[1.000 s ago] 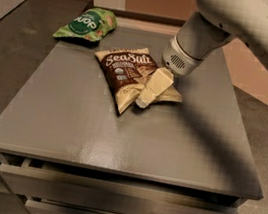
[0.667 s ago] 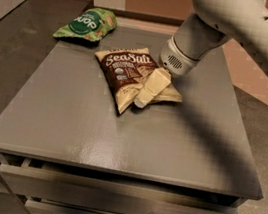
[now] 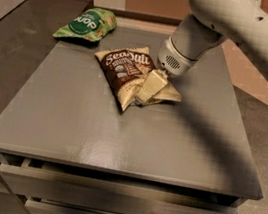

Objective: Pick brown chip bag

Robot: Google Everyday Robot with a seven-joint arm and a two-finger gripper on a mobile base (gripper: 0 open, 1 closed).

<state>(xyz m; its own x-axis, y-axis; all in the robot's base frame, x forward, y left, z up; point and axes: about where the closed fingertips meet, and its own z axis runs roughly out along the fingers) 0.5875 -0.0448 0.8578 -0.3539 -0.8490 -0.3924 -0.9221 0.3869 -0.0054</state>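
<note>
Claw [image 3: 147,88], at the end of the pale arm [image 3: 224,17], is down on the brown bag [image 3: 122,69], touching its tan right part; I cannot tell whether it is spread or pinching the bag. That bag lies flat on the grey table [image 3: 94,133], toward the far middle. A green bag [image 3: 86,23] lies farther left, near the far edge, apart from it.

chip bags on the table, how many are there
2. The brown chip bag lies at the middle of the table, with the hand on its tan end. The green bag lies near the table's far left corner. None seems hidden.
</note>
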